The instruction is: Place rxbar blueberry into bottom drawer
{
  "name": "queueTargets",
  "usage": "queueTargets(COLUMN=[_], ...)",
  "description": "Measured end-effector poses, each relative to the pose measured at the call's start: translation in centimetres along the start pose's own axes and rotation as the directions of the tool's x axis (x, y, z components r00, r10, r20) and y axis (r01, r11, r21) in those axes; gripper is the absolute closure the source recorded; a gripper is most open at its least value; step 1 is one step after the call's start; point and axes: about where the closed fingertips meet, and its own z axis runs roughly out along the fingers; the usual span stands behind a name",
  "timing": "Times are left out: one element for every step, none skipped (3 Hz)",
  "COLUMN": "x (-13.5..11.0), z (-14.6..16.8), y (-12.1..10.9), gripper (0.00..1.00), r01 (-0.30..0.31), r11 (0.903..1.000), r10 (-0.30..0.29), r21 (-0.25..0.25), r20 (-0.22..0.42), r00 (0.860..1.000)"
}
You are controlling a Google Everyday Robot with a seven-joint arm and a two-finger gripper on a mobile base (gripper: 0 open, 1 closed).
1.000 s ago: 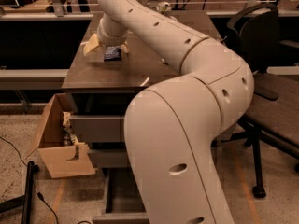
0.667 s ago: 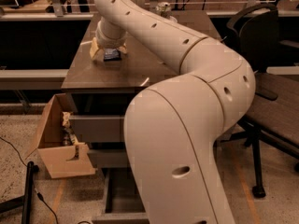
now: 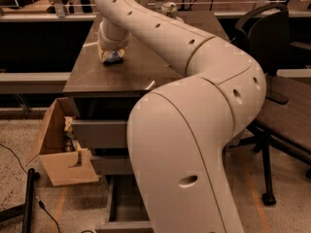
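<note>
We are observing the gripper [image 3: 111,53] sitting low over the cabinet top's [image 3: 146,69] left side, the rxbar blueberry [image 3: 114,58] showing directly beneath it. We are unable to tell whether it is gripping the bar, and the wrapper's print is proving illegible.

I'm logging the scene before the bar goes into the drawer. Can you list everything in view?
rxbar blueberry: one, dark blue, left side of the tabletop, under the gripper.
tabletop: one, brown, above the drawers.
bottom drawer: one, grey, pulled out near the floor, partly hidden by the arm.
upper drawers: two, grey, stacked under the tabletop.
cardboard box: one, tan, open, left of the drawers.
office chair: one, black, right of the table.
cable: one, black, on the floor at left.
arm: one, white, arching from the foreground to the tabletop.
gripper: one, down over the bar.
</note>
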Motion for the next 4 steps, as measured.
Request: queueTargets(x=[-0.1,-0.1,0.1,2.2], z=[-0.1,-0.1,-0.4,-3.6], y=[0.0,0.0,0.0,-0.3], gripper=[1.00,1.00,1.00,1.00], r01=[0.000,0.000,0.001,0.025], r11=[1.0000,1.0000,1.0000,0.9971], r10=[0.000,0.000,-0.001,-0.025], r21=[0.000,0.000,-0.005,-0.072], r20=[0.000,0.000,0.001,0.013], r00=[1.000,1.000,1.000,1.000])
